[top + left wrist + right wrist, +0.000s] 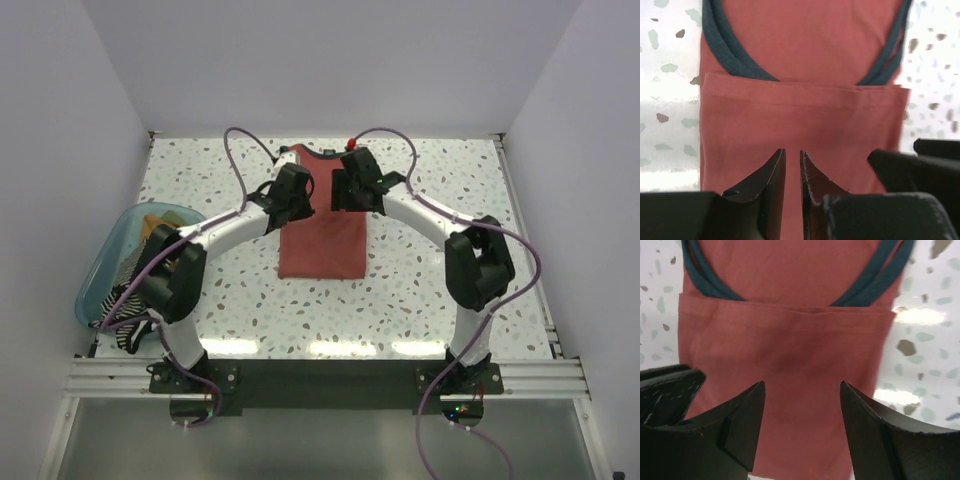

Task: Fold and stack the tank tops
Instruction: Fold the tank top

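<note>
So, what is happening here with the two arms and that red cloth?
The robot is folding tank tops. The rust-red tank top lies on the table, its hem folded up toward the navy straps. The left hand, nearly closed, and the right hand, partly open, hover over it, holding nothing. Other tops wait in the teal bin.
</note>
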### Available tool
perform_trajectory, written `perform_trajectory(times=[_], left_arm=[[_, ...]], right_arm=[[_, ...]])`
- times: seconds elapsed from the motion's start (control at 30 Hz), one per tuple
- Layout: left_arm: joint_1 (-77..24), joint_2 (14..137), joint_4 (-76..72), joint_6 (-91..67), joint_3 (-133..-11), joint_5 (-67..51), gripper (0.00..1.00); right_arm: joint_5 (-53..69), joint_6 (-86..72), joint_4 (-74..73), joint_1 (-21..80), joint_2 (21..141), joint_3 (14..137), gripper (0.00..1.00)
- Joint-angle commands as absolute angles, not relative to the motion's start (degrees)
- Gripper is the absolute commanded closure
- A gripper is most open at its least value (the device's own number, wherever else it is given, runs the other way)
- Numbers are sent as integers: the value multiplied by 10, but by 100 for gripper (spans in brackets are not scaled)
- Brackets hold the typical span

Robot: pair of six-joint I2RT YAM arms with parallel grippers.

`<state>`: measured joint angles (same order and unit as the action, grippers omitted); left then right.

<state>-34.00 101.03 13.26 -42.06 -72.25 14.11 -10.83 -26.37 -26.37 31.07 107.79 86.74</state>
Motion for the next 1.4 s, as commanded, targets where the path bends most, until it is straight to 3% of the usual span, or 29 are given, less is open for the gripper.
perform_trajectory(times=[0.0, 0.17, 0.47, 0.97, 1.13, 1.23, 1.37], left_arm=[[-334, 1078, 133, -376, -758, 152, 78], [-329, 1115, 113, -370, -736, 149, 80], [-352, 1048, 38, -432, -565, 118, 80], [-441, 888, 68, -529, -422, 120, 79], [-440, 824, 112, -503, -457, 131, 67], [-440, 783, 159, -511, -475, 146, 52], [-437, 723, 242, -559, -454, 159, 42]], right_arm=[[-64, -292, -220, 311, 1128, 865, 36], [-52, -303, -186, 313, 1162, 831, 36], [-46, -323, -138, 327, 1107, 669, 36], [-69, -355, -156, 374, 882, 461, 33], [-116, -349, -227, 373, 807, 495, 17], [-145, -349, -277, 360, 768, 524, 15], [-115, -364, -326, 328, 701, 496, 15]])
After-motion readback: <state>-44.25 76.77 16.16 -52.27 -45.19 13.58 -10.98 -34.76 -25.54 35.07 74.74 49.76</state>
